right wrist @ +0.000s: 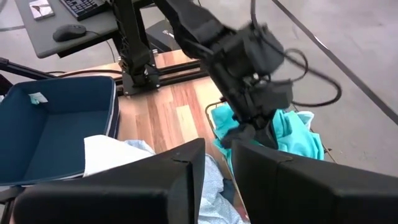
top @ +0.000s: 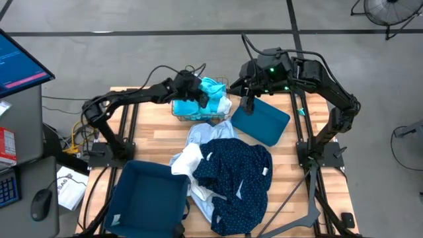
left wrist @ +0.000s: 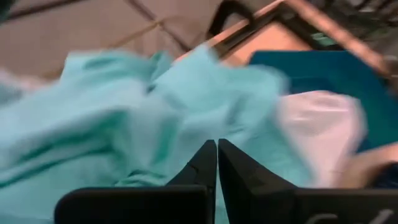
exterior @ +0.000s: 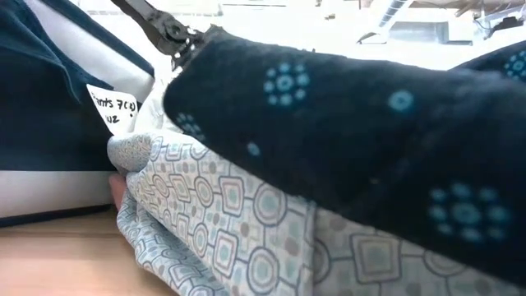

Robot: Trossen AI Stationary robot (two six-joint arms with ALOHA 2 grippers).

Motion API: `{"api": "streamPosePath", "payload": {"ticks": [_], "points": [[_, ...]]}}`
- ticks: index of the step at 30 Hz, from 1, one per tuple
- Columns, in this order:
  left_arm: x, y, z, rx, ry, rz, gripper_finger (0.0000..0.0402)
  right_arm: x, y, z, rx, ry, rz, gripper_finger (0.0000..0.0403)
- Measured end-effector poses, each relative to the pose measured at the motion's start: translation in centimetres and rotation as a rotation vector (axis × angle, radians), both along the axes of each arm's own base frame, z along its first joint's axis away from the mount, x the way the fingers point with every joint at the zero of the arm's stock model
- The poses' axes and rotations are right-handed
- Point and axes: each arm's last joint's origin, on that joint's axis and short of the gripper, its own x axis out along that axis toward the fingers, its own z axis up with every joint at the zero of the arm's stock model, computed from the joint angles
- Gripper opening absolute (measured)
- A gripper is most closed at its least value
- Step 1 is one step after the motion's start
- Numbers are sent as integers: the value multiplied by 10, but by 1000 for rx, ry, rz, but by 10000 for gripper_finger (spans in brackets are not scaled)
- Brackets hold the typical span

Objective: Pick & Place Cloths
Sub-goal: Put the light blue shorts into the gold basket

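A wire basket (top: pixel 198 114) at the table's far side holds a turquoise cloth (top: pixel 213 87) and a white one (left wrist: pixel 323 130). My left gripper (top: pixel 198 94) is over the basket, shut, its tips (left wrist: pixel 216 143) at the turquoise cloth (left wrist: pixel 124 106). My right gripper (top: pixel 248 104) hovers open and empty over the far corner of a tilted teal bin (top: pixel 262 120). A pile lies mid-table: navy dotted cloth (top: pixel 234 175) on top, with pale blue patterned cloth (top: pixel 206 135) and white cloth (top: pixel 188 162) under and beside it. My left gripper comes down from above onto the turquoise cloth's bunched top (right wrist: pixel 283 127) in the basket, fingers shut. Its dark fingers (right wrist: pixel 249 134) show whole in front of the folds. Whether a fold sits between the tips or they only press on it cannot be told.
A larger open teal bin (top: pixel 149 195) sits at the near left corner, seen also from the right wrist (right wrist: pixel 56 124). In the low view the navy cloth (exterior: pixel 370 107) and patterned cloth (exterior: pixel 230 222) fill the picture. A desk with keyboard and mouse stands left of the table.
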Motion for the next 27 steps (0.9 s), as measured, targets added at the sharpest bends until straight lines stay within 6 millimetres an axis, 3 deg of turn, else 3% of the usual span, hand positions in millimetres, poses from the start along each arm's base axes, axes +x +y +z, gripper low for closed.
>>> {"api": "streamPosePath", "payload": {"ticks": [6,9,16,22,27], "points": [[-11,-18,47,116,-75,-66,0,0,0,0,-6,2,4,77],[-10,-15,56,100,-94,-50,0,0,0,0,-7,2,4,77],[16,5,23,-95,-72,-47,0,0,0,0,-6,2,5,77],[26,15,-10,-203,-22,160,0,0,7,-1,9,15,19,77],[28,13,-15,-197,-6,277,0,0,12,-3,12,31,38,77]]}}
